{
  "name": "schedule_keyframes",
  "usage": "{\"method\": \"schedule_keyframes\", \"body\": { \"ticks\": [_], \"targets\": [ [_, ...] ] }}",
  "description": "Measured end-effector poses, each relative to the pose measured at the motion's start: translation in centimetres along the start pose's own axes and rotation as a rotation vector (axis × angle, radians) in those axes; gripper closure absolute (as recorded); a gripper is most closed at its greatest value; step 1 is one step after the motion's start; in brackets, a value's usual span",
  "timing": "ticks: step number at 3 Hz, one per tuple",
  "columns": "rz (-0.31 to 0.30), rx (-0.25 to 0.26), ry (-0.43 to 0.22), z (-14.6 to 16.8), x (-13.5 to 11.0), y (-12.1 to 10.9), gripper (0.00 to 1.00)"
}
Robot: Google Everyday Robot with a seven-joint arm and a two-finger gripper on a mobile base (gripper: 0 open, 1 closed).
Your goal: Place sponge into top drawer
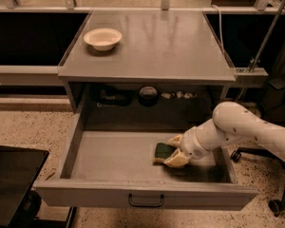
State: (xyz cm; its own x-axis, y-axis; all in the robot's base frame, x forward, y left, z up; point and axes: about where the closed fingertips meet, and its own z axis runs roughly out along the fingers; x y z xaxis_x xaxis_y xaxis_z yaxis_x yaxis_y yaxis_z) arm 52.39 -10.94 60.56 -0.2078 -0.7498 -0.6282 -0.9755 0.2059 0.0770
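The top drawer [109, 167] is pulled fully open, a wide shallow grey tray with a small dark bar handle [146, 201] on its front panel. My gripper [172, 152] reaches into the drawer's right half from the right, low over the floor. It is shut on the sponge [163, 151], a small dark green pad with a yellow edge, which sits at or just above the drawer floor.
A round white bowl [102, 37] stands on the grey tabletop [166, 42] at the back left. Dark objects lie in the shelf behind the drawer [147, 95]. A black box [9, 179] is at the lower left. A chair base [275, 194] is at the right.
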Motion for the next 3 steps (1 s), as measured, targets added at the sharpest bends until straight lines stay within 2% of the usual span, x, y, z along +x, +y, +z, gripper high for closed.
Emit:
{"method": "schedule_keyframes", "body": {
  "ticks": [1, 2, 3],
  "targets": [
    [0.007, -0.004, -0.002, 0.21, 0.16, -0.01, 1.00],
    [0.007, -0.004, -0.002, 0.21, 0.15, -0.01, 0.81],
    [0.007, -0.004, -0.002, 0.22, 0.15, -0.01, 0.58]
  ]
}}
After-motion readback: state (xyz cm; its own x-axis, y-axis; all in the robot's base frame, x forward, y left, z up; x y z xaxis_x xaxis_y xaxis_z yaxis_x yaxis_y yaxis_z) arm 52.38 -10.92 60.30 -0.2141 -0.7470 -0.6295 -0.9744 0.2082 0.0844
